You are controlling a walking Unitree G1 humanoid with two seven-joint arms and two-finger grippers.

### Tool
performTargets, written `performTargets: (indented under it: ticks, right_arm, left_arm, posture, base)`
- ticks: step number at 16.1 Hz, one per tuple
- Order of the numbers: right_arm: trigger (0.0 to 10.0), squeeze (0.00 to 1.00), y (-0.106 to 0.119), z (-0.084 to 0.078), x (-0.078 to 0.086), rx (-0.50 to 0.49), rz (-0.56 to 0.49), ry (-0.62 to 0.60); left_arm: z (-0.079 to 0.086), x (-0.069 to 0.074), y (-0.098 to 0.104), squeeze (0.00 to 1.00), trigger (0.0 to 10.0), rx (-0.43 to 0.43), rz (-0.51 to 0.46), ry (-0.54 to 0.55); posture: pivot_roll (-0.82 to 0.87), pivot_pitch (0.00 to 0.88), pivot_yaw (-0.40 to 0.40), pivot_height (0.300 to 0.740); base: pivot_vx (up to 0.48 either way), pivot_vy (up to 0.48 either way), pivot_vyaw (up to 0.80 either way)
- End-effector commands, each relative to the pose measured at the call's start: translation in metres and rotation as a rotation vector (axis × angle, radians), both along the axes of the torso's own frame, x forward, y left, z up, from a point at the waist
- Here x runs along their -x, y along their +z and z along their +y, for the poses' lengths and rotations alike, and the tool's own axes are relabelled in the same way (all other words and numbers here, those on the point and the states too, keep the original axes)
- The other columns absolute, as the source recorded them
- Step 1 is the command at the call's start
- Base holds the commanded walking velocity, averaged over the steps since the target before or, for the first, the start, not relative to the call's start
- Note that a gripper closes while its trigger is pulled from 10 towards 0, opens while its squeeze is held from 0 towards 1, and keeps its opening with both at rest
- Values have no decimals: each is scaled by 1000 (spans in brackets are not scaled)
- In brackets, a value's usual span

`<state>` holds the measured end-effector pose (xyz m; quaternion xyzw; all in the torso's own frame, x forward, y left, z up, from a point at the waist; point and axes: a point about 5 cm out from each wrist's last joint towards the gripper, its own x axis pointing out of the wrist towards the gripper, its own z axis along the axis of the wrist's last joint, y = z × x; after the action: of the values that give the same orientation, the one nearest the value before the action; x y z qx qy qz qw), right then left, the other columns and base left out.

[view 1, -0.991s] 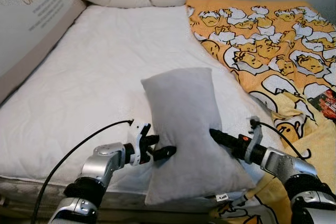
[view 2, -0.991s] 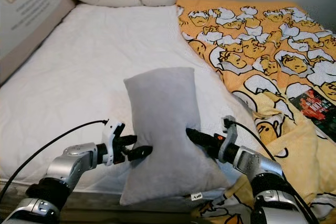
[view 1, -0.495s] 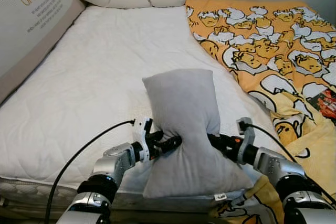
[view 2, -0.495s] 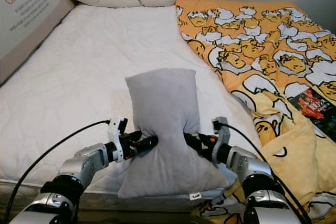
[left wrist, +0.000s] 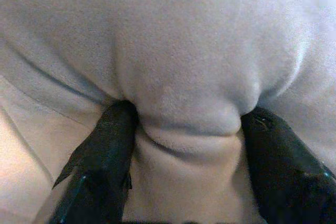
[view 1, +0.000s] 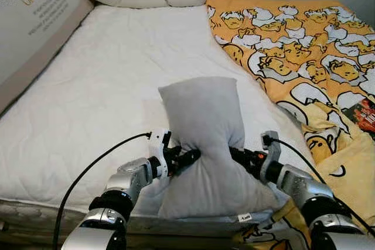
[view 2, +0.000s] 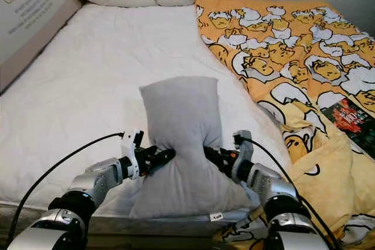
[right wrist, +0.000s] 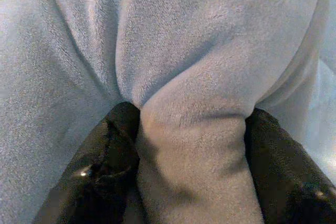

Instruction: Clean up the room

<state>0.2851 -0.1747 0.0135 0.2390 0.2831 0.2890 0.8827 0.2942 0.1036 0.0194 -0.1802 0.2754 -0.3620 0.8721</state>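
Now the left gripper [view 1: 186,157] and right gripper [view 1: 237,154] each pinched the grey pillow [view 1: 205,139] tight — mid-carry (probably). Next, it needed setting down on the bed [view 1: 105,86].

Arms: silver metal segments with black joint collars
Left end effector [view 1: 186,158]: two long black fingers, white bracket behind
Right end effector [view 1: 237,154]: black fingers, grey bracket
Cables: black, looping from each wrist

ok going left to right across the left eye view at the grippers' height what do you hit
white mattress → left gripper → grey pillow → right gripper → yellow blanket
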Motion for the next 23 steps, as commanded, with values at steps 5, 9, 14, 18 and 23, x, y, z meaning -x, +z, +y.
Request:
performTargets:
  ticks: [5,9,14,18,23]
  right_arm:
    - [0,0,-6,19,3,-9,-11,-40]
    - [0,0,-7,24,2,30,-36,-48]
    - [0,0,11,35,-13,-12,-122,-87]
    - [0,0,40,43,-30,-91,-216,-146]
    - [0,0,73,51,-32,-152,-341,-189]
  left_arm:
    - [3,-6,2,0,0,-32,-12,48]
    - [4,-11,7,0,0,-51,-58,52]
    - [3,-20,19,0,0,-66,-126,62]
    - [3,-32,51,0,0,-44,-299,75]
    - [6,-33,88,0,0,-18,-463,132]
  posture:
    - [59,0,-13,740]
    - [61,0,-10,740]
    - [78,0,-25,740]
    - [79,0,-19,740]
    - [83,0,-24,740]
  base:
    - [0,0,0]
    - [0,0,0]
    - [0,0,0]
    - [0,0,0]
    - [0,0,0]
